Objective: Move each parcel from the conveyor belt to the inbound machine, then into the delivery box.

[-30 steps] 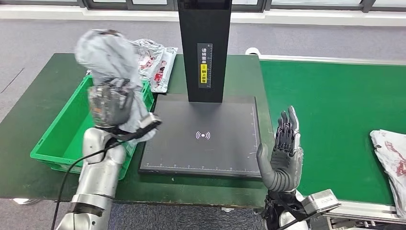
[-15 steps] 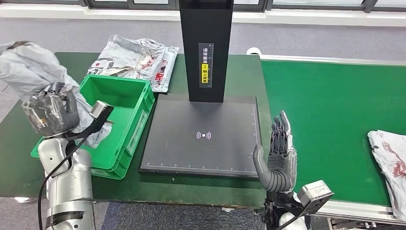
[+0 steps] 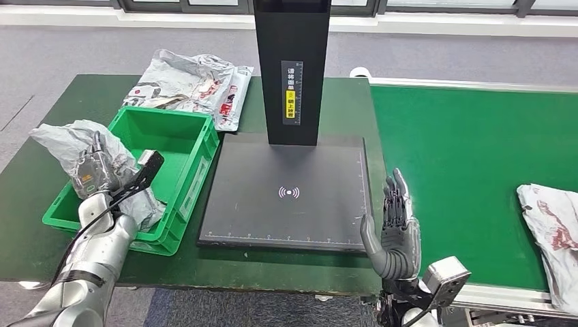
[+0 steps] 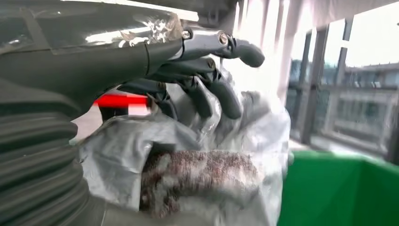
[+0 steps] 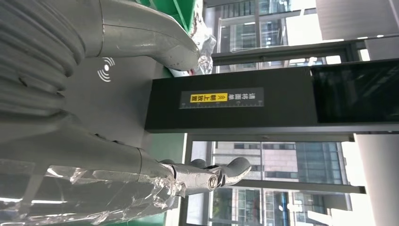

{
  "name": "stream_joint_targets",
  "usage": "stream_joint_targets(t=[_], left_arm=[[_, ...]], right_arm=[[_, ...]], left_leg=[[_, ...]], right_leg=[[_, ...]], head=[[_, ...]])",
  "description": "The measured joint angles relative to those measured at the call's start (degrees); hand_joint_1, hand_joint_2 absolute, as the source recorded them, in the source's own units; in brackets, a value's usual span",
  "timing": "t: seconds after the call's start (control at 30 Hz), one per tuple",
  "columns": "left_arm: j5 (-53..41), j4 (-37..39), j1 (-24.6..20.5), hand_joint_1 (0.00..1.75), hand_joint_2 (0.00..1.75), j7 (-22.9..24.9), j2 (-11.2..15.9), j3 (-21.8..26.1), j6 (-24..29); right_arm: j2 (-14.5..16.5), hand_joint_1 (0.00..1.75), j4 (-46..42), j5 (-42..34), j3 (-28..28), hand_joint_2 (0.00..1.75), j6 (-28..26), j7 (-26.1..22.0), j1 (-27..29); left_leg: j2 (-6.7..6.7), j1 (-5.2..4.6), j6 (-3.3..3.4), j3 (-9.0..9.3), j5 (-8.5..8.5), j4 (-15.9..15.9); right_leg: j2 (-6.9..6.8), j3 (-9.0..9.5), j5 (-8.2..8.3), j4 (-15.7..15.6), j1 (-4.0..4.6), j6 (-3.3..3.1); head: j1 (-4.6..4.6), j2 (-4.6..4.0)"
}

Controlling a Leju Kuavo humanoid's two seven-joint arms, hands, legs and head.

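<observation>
Nearest the robot, the right robot hand (image 3: 395, 228) stands upright at the front right corner of the scanner pad (image 3: 286, 194), fingers straight and apart, palm toward the pad, holding nothing; the right wrist view shows its thumb (image 5: 141, 40) and a finger (image 5: 207, 176) spread wide with only the pad and column between them. On the left, the left robot hand (image 3: 95, 174) is clenched around a crumpled grey parcel (image 3: 68, 139), held at the front left corner of the green box (image 3: 198, 170), partly over its left wall; the left wrist view confirms dark fingers (image 4: 211, 94) curled over the grey plastic (image 4: 188, 174), with the green box wall beside it. Whether the parcel rests on the box rim cannot be told. The box sits on the dark green table (image 3: 41, 163), touching or just beside the left edge of the pad. The black column (image 3: 292, 68) rises from the pad's far edge and carries a yellow label. To the right, the green belt (image 3: 463, 157) carries a second parcel (image 3: 555, 238), white with red print, at its near right edge. Farthest, a third parcel (image 3: 191, 85) lies flat on the table behind the box, left of the column.
</observation>
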Motion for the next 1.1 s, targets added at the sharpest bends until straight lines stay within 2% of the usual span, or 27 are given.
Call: stream_joint_targets(t=[0.27,0.47,0.5,0.67,0.8,0.9,1.0,1.1], left_arm=[[17.4,3.1,-1.6,0.0,1.75,-15.5,0.0,0.0,0.2],[19.5,3.0,-1.6,0.0,1.75,-17.2,-0.3,0.0,0.1],[22.0,2.8,-1.6,0.0,1.75,-19.1,-0.5,0.0,0.4],[46.1,-0.8,-1.7,0.0,1.75,-33.9,-2.3,0.0,0.4],[62.0,-5.7,-1.1,0.0,1.75,-42.5,-4.2,-1.6,-2.0],[68.7,-10.5,0.5,0.0,1.75,-44.6,-6.2,-5.3,-5.7],[72.9,-15.1,2.8,0.0,1.75,-43.2,-8.2,-10.6,-10.3],[76.1,-18.2,4.5,0.0,1.75,-42.2,-9.6,-14.9,-13.7]], right_arm=[[-0.1,0.0,1.9,0.6,-0.6,1.75,0.3,0.7,-0.4],[-0.1,0.0,2.4,0.7,-0.7,1.75,0.3,0.8,-0.6],[-0.1,0.0,2.6,0.7,-0.7,1.75,0.1,0.9,-0.7],[-0.1,0.0,3.8,0.2,-1.0,1.75,-2.5,1.1,-1.8],[-0.4,0.0,5.7,-0.7,-1.8,1.75,-5.9,0.4,-2.7],[-1.0,0.0,7.8,1.4,-2.7,1.75,-10.7,0.2,-3.6],[-1.7,0.0,10.4,3.8,-3.9,1.75,-14.8,1.0,-5.4],[-2.4,0.0,12.6,4.5,-5.0,1.75,-15.8,1.8,-6.8]], left_leg=[[-0.14,0.0,0.0,0.0,0.01,0.0],[-0.14,0.0,-0.02,0.0,0.04,0.0],[-0.17,0.0,0.0,0.0,0.06,0.0],[-0.3,0.0,0.06,-0.02,0.14,0.0],[-0.29,0.0,0.08,-0.03,0.15,0.0],[-0.28,-0.02,0.11,-0.03,0.14,0.0],[-0.29,-0.03,0.14,-0.05,0.12,0.1],[-0.28,-0.05,0.17,-0.08,0.1,0.1]], right_leg=[[-0.15,0.06,-0.06,0.0,0.03,0.0],[-0.15,0.07,-0.05,0.0,0.04,-0.01],[-0.18,0.07,-0.04,0.0,0.04,-0.01],[-0.3,0.09,-0.02,0.0,0.03,0.01],[-0.29,0.11,0.02,0.0,-0.02,0.05],[-0.26,0.1,0.04,0.0,-0.08,0.08],[-0.26,0.1,0.04,0.0,-0.09,0.09],[-0.26,0.1,0.04,-0.1,-0.09,0.1]], head=[[0.0,0.0],[0.01,0.0],[0.0,0.0],[-0.01,0.0],[-0.01,0.0],[-0.01,0.0],[0.0,0.0],[0.01,0.0]])
